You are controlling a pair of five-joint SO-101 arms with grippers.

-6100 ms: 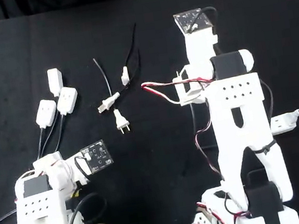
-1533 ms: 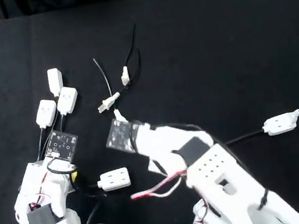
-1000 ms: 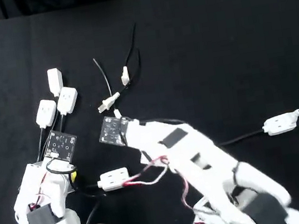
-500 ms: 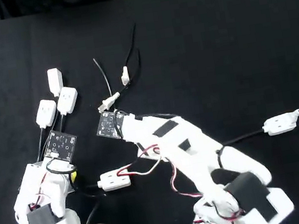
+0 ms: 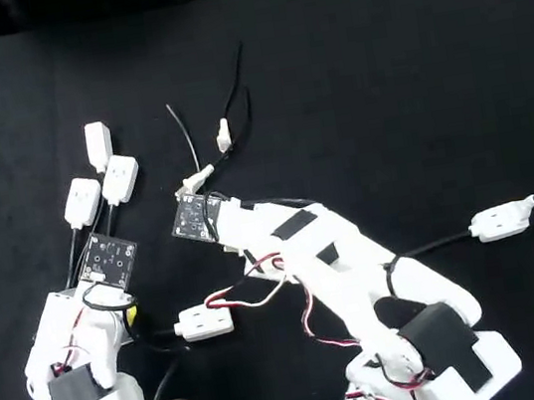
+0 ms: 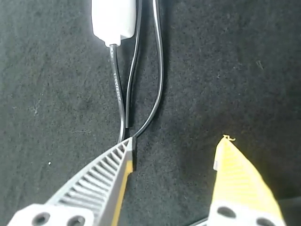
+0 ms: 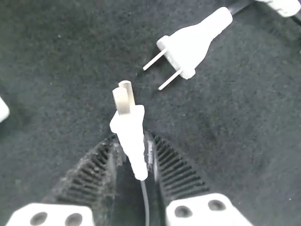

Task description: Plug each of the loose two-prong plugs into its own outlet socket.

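Observation:
My right gripper (image 7: pixel 132 142) is shut on a white two-prong plug (image 7: pixel 128 126), prongs pointing away from the wrist, just above the black cloth. A second loose plug (image 7: pixel 195 40) lies close beyond it, seen from above as plug (image 5: pixel 196 180). A third plug (image 5: pixel 223 134) lies farther back. Three white sockets (image 5: pixel 98 145), (image 5: pixel 120 179), (image 5: pixel 80 201) sit at the left. My left gripper (image 6: pixel 176 143) hangs open over their black cables, one socket (image 6: pixel 115 19) just ahead of it. Another socket (image 5: pixel 205 320) lies between the arms, and one socket (image 5: pixel 501 219) lies far right.
The black cloth (image 5: pixel 411 88) covers the whole table. Thin black cords trail back from the plugs (image 5: pixel 235 84). The right arm (image 5: pixel 305 250) stretches diagonally over the table's middle, its red and white wires hanging near the socket between the arms.
The right arm swung from the table's right side to the middle plug and came down over it. The left arm turned toward the sockets. In the last half second almost nothing moved.

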